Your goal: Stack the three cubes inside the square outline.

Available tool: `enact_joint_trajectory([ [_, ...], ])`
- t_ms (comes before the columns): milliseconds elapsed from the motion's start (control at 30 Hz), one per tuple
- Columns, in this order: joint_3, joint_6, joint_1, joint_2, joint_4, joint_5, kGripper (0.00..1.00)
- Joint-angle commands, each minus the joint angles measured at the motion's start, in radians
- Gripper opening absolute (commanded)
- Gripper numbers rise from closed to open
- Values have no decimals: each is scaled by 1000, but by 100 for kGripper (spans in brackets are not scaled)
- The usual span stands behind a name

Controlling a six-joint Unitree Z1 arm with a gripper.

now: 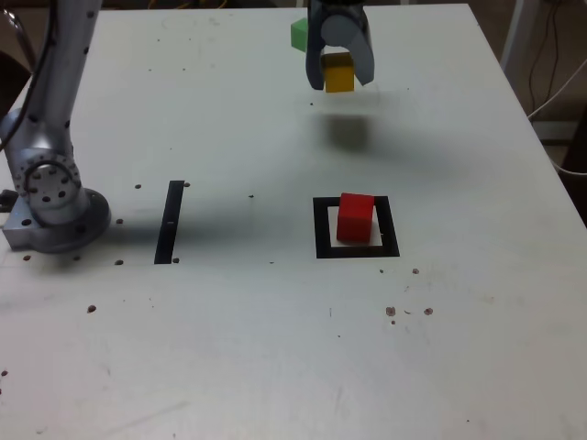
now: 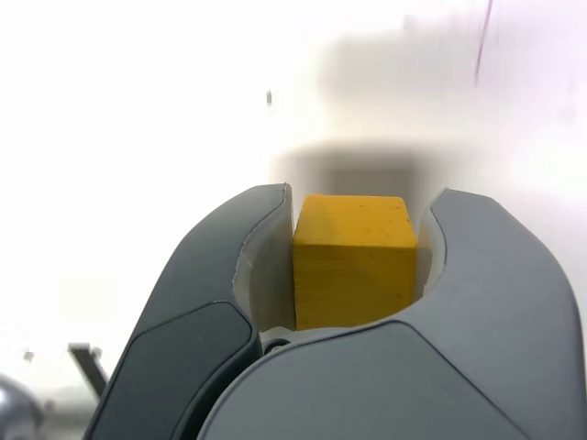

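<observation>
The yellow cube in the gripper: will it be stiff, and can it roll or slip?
The yellow cube looks solid with crisp edges, so probably stiff. Flat faces suggest it will not roll. The gripper clamps two opposite flat sides, so slipping seems unlikely, though its surface looks smooth.

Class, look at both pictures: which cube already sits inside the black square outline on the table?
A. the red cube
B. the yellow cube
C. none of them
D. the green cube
A. The red cube sits inside the square outline, while the yellow cube is held in the end effector above the table and the green cube lies far back.
</observation>
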Motion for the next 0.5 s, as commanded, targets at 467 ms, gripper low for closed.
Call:
enact_joint_trajectory([
  [467,101,-287,-417,-107,107,-6,26],
])
